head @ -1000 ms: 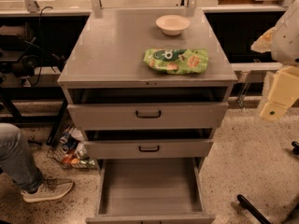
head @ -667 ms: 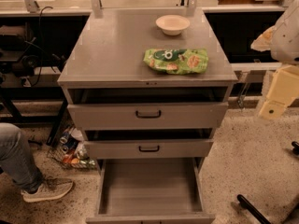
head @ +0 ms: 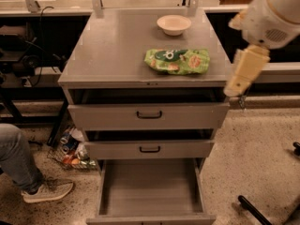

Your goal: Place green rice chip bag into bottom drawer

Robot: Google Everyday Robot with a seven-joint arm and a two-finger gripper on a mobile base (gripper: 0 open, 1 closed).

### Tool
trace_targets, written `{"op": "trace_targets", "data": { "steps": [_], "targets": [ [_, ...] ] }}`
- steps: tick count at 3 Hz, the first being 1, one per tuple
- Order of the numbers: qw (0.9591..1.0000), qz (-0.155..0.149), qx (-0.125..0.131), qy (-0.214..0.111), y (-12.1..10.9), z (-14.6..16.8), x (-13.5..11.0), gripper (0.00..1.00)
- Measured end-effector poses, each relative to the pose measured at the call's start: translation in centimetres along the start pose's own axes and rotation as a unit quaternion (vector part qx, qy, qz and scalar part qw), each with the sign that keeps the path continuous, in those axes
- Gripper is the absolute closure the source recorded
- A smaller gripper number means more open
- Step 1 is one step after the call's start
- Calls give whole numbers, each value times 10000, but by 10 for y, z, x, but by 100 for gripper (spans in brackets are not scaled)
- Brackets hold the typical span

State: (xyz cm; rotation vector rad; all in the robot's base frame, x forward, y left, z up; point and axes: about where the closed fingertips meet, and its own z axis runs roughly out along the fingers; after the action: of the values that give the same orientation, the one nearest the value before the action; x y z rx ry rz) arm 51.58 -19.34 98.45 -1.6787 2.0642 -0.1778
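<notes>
The green rice chip bag lies flat on the grey cabinet top, right of centre near the front edge. The bottom drawer is pulled wide open below, its flat grey floor bare. The robot arm comes in from the upper right as a white rounded joint with a cream gripper hanging down beside the cabinet's right front corner, right of the bag and apart from it. My gripper is open in this view.
A small white bowl stands at the back of the cabinet top. The two upper drawers with black handles are slightly ajar. A person's leg and shoe are at lower left, next to a wire basket of cans.
The arm has moved left, closer to the cabinet's right front corner. The bag, bowl and drawers have not moved.
</notes>
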Motion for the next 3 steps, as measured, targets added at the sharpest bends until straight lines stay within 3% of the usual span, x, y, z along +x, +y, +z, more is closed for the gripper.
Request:
{"op": "trace_targets", "data": {
  "steps": [1,3],
  "targets": [
    [9990,-197,158,-367,-40,46,-39,0],
    [9985,-291,74,-458,-44,67,-48,0]
  ]
}}
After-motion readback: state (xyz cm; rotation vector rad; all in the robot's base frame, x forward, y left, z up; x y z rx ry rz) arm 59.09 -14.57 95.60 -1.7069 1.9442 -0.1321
